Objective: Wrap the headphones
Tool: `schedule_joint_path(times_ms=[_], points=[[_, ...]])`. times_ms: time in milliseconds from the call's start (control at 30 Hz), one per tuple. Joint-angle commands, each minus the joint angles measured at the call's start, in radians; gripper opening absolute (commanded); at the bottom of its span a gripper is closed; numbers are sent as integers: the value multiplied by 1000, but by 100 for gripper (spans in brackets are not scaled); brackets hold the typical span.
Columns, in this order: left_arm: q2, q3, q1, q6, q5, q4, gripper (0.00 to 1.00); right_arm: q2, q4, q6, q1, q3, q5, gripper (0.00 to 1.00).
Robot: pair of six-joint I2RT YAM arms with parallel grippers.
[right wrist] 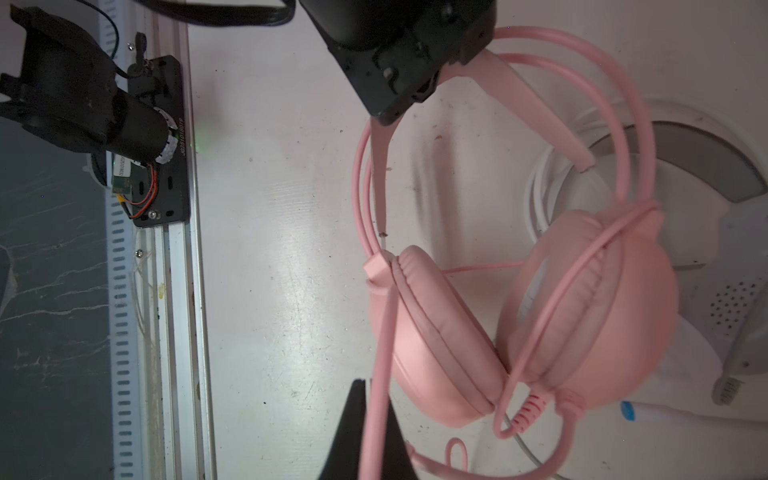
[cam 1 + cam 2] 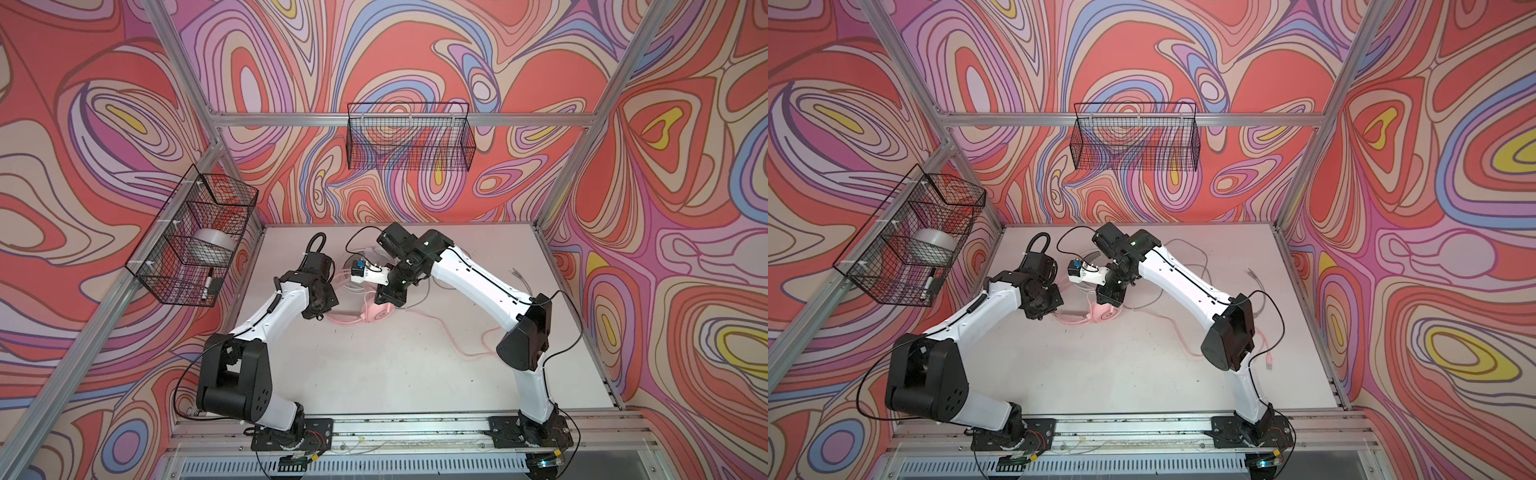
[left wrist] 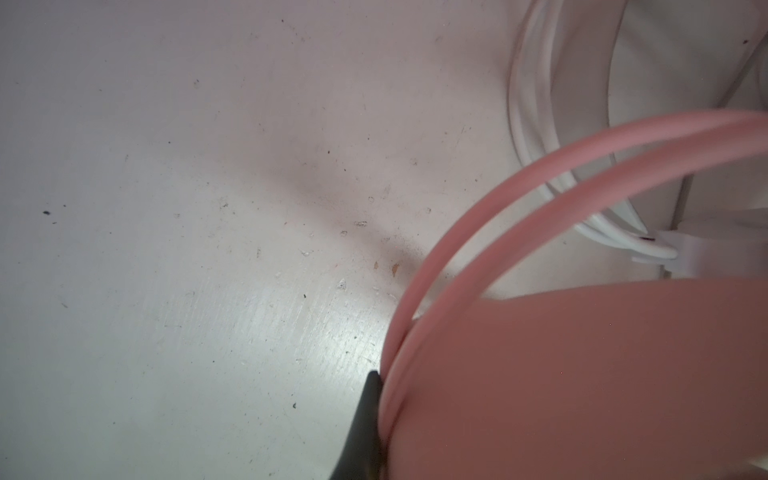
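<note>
**Top view:** pink headset (image 2: pixel 377 314) is held up by its headband, mid-field, between the left tool (image 2: pixel 318 309) and the right tool (image 2: pixel 388 298).

**Left wrist:** left tool clamped on the pink headset's headband. Only one finger (image 3: pixel 363 419) shows, pressed against the rails. White headset (image 3: pixel 536 124) lies just beyond.

**Right wrist:** right tool closed on a pink strand, apparently the pink cable (image 1: pixel 384 332). Pink earcups sit together, partly overlapping the white headset.
</note>
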Motion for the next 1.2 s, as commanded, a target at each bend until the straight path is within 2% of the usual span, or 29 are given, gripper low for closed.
schedule_joint_path(times_ms=[0, 267, 467, 733, 900, 1167], points=[[12, 32, -7, 37, 29, -42, 0, 45, -9, -21, 3, 54, 90, 0], [8, 29, -7, 127, 82, -55, 0, 92, 51, 9, -17, 121, 243, 0], [-7, 23, -10, 204, 137, -56, 0, 100, 117, 41, -65, 117, 155, 0], [-20, 11, -19, 275, 162, -67, 0, 145, 144, 99, -107, 136, 127, 0], [-13, 13, -39, 294, 143, -77, 0, 159, 181, 130, -114, 134, 135, 10], [-22, 4, -41, 310, 142, -81, 0, 167, 206, 186, -158, 100, 99, 15]])
